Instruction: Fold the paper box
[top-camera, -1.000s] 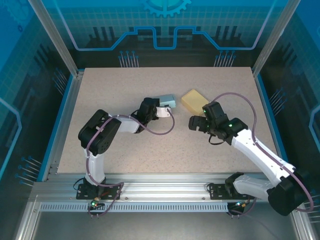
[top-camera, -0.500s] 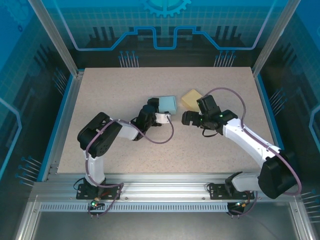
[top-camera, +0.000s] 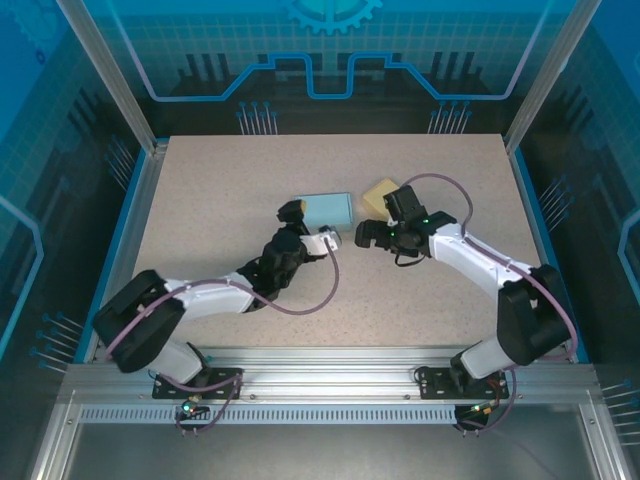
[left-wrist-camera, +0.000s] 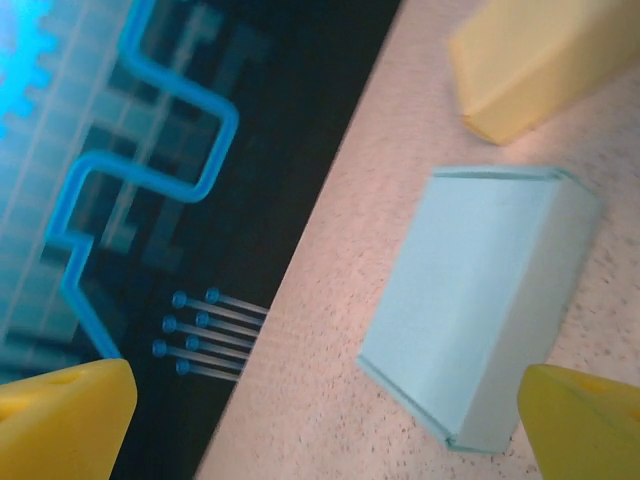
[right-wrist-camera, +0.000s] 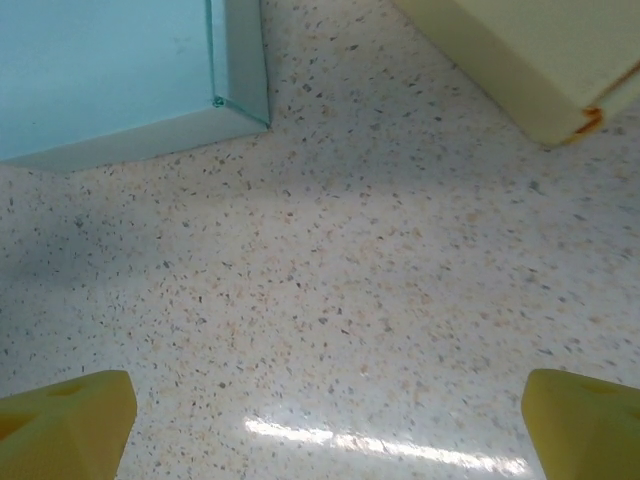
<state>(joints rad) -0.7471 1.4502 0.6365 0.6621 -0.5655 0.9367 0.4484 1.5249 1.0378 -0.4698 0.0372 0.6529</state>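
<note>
paper box (top-camera: 328, 208), pale blue, closed and lying flat on the speckled table (top-camera: 220, 180). just right of the paper box and slightly farther back, a yellow box (top-camera: 380, 192), near it but apart, with a strip of table between. left gripper (top-camera: 308, 226) at the near left corner of the paper box, fingers spread wide and holding nothing. from the left wrist, paper box (left-wrist-camera: 485, 300) ahead between the yellow fingertips (left-wrist-camera: 70, 415), yellow box (left-wrist-camera: 540, 60) beyond it. cannot tell whether either finger touches the paper box. right gripper (top-camera: 367, 236) just near-right of the paper box, low over the table, jaws wide apart and empty. from the right wrist, a corner of the paper box (right-wrist-camera: 110, 70) at upper left, an edge of the yellow box (right-wrist-camera: 520, 50) at upper right, bare table (right-wrist-camera: 330, 260) above the fingertips (right-wrist-camera: 585, 415).
</note>
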